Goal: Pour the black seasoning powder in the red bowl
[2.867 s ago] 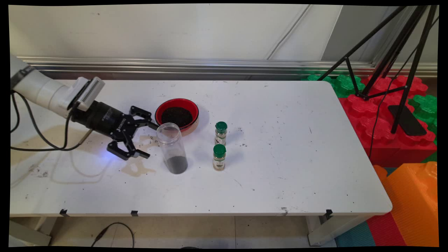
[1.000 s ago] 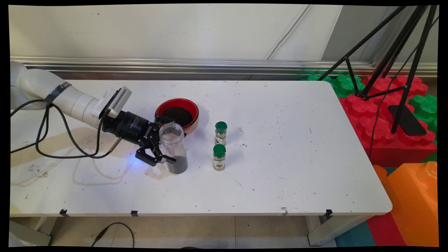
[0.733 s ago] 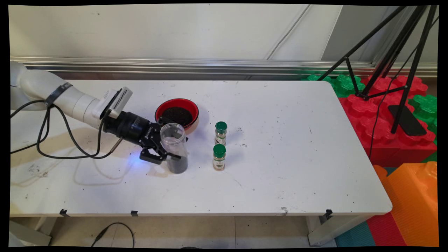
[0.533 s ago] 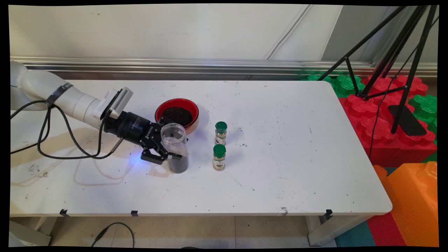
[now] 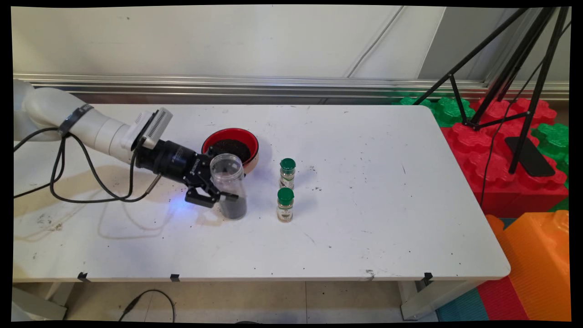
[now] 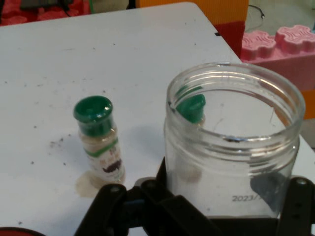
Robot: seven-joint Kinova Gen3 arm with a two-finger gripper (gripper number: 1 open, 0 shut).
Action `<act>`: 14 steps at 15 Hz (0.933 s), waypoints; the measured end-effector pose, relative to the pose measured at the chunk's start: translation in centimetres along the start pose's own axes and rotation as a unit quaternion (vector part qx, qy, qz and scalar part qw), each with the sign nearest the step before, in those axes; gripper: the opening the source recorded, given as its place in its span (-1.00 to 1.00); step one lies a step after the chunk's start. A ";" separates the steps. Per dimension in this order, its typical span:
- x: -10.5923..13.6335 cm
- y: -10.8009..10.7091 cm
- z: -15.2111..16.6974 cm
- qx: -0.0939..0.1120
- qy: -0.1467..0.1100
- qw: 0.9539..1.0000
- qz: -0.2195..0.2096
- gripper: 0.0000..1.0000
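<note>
Beside the red bowl, your pincer pinches the clear jar mid-wall: light, rigid, probably slick plastic.

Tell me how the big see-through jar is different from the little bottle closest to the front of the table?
The clear jar is taller and wider than the near spice bottle. The jar is open on top; the bottle wears a green cap. The jar has dark grains at its bottom; the bottle holds pale stuff and has a label. The gripper grips the jar; the bottle stands free. Both are see-through.
</note>
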 end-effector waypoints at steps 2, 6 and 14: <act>0.4 -0.2 -0.2 0.005 0.004 1.000 -0.001 -1.00; 1.3 -0.7 -0.8 0.015 0.011 1.000 -0.001 -1.00; 3.8 -2.2 -2.6 0.043 0.024 0.999 0.012 -1.00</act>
